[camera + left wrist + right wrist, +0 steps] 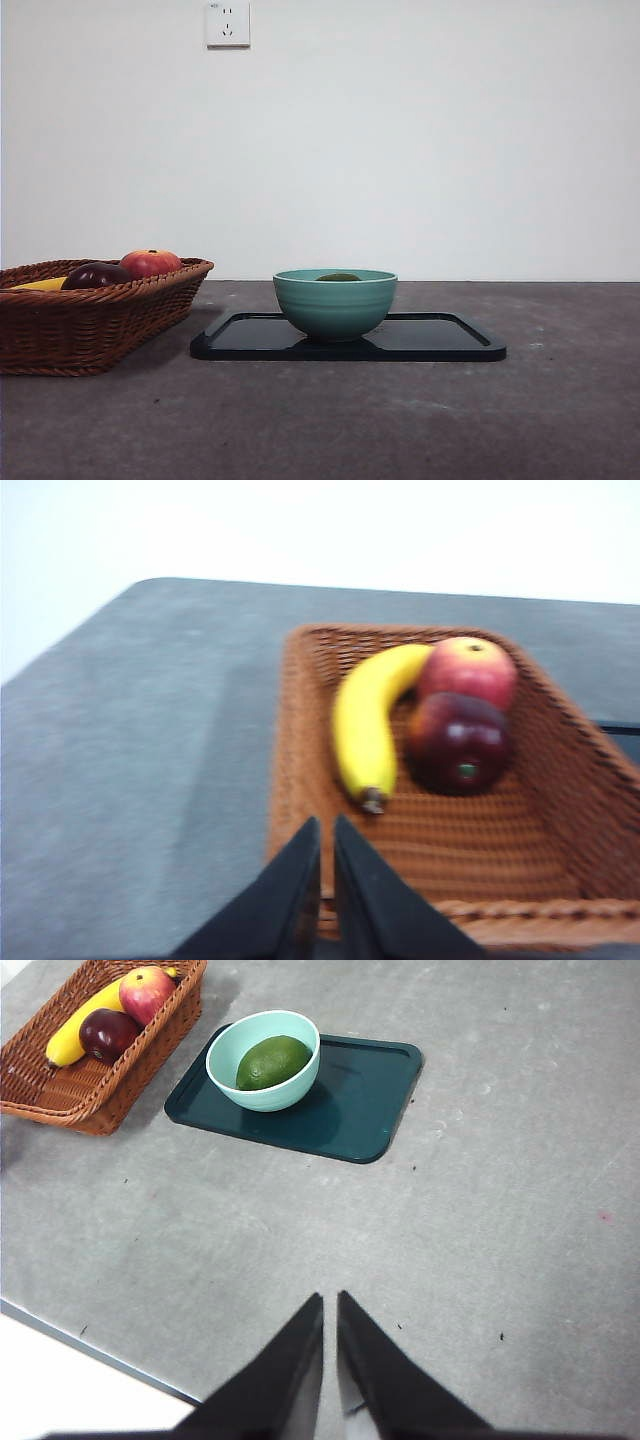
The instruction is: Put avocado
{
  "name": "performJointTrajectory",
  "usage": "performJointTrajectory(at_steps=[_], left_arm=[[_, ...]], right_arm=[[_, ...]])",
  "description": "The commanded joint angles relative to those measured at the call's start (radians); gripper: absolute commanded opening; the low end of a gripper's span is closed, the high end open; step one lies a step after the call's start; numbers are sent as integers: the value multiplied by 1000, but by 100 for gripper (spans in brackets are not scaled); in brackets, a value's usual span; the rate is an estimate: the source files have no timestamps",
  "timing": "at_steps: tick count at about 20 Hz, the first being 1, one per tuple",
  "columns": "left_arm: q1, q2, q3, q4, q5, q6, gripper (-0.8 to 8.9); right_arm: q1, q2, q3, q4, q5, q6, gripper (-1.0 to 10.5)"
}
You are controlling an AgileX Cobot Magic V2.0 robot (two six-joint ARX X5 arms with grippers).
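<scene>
grey table (400,420), wicker basket (90,320) at one side with banana (362,720), red apple (468,670) and dark purple fruit (458,742) inside. dark tray (350,1095) beside basket, teal bowl (335,303) standing on it. avocado (272,1061) lies in the bowl. left gripper (327,880) above basket's near rim, jaws pressed together, holding nothing. right gripper (330,1360) over bare table, well apart from tray, jaws pressed together.

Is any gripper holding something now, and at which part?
Nothing is held. The left gripper and right gripper are both shut and empty; the avocado lies in the bowl.
</scene>
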Motion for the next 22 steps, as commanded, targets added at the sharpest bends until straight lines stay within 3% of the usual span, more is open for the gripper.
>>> performJointTrajectory(at_steps=[1, 17, 18, 19, 20, 22], left_arm=[[2, -2, -21, -13, -32, -8, 21], [-7, -2, -21, -9, -31, -6, 21], [-7, -2, -21, -9, -31, -6, 21], [-7, -2, -21, -9, -31, -6, 21], [-7, -2, -21, -9, -31, -6, 21], [-7, -2, -21, -9, -31, -6, 21]], right_arm=[[7, 2, 6, 14, 0, 10, 19], [6, 2, 6, 15, 1, 10, 19], [-8, 1, 6, 14, 0, -4, 19], [-31, -2, 6, 16, 31, -108, 19], [-63, -12, -6, 35, 68, -153, 19], [-142, -54, -97, 195, 113, -241, 19]])
